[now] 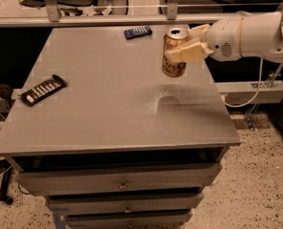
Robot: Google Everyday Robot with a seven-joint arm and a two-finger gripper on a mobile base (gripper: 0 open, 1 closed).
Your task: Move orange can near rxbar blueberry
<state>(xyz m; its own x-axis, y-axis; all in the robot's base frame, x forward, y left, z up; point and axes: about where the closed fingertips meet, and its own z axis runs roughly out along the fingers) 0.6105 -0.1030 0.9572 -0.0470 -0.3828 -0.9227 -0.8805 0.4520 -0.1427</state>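
Observation:
The orange can (172, 56) is upright, gold-orange with a silver top, held a little above the grey table (107, 94) at its right side. My gripper (187, 46) comes in from the right on a white arm and is shut on the can, one cream finger across its front. The rxbar blueberry (137, 32), a small flat dark-blue wrapper, lies at the table's far edge, to the left of and beyond the can.
A longer black bar with white blocks (43, 89) lies near the table's left edge. The table sits on a drawer cabinet (122, 185). A rail and chairs stand behind the far edge. A white cable (255, 89) hangs at the right.

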